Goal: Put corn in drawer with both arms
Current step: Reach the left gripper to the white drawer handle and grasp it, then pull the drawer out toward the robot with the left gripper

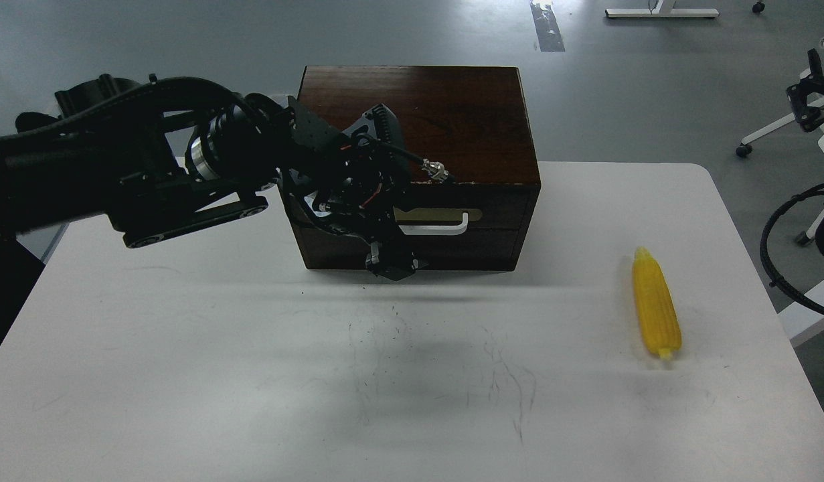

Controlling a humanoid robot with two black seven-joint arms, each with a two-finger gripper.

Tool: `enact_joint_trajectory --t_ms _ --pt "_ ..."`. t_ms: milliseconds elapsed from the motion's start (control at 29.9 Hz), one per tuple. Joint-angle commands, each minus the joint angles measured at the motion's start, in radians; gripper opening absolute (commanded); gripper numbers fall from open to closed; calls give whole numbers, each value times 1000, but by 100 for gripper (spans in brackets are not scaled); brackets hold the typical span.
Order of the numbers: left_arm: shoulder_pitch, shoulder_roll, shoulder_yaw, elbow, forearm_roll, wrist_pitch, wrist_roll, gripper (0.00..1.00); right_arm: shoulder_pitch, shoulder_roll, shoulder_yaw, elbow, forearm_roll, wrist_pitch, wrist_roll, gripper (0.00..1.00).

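The dark brown wooden box (445, 114) stands at the back middle of the white table (184, 375). Its drawer (492, 217) is closed, and the right part of the white bar handle (438, 229) shows. My left arm reaches in from the left, and its gripper (390, 262) hangs in front of the drawer's left half, covering the handle's left end. The gripper is dark and I cannot tell its fingers apart. The yellow corn (656, 304) lies on the table at the right, far from the gripper. My right gripper is out of view.
Black cables (783, 258) hang off the table's right edge. Chair and stand legs (760, 137) sit on the grey floor behind.
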Motion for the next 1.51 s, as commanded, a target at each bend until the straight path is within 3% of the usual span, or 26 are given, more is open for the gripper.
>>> enact_joint_trajectory --t_ms 0,569,636,703,837,1473 --pt "-6 -1 4 6 36 0 0 71 5 0 0 0 0 0 0 100" --pt "15 -6 55 51 44 27 0 69 8 0 -2 -1 -1 0 0 100" --pt "17 -7 56 45 41 27 0 64 11 0 -2 -1 -1 0 0 100" --pt "15 -7 56 34 34 24 0 52 12 0 -2 -1 -1 0 0 100" --pt "14 -9 56 34 34 24 0 46 14 -1 -2 -1 -1 0 0 100" --pt "-6 11 67 -47 21 1 0 46 23 -1 -2 -32 -3 0 0 100"
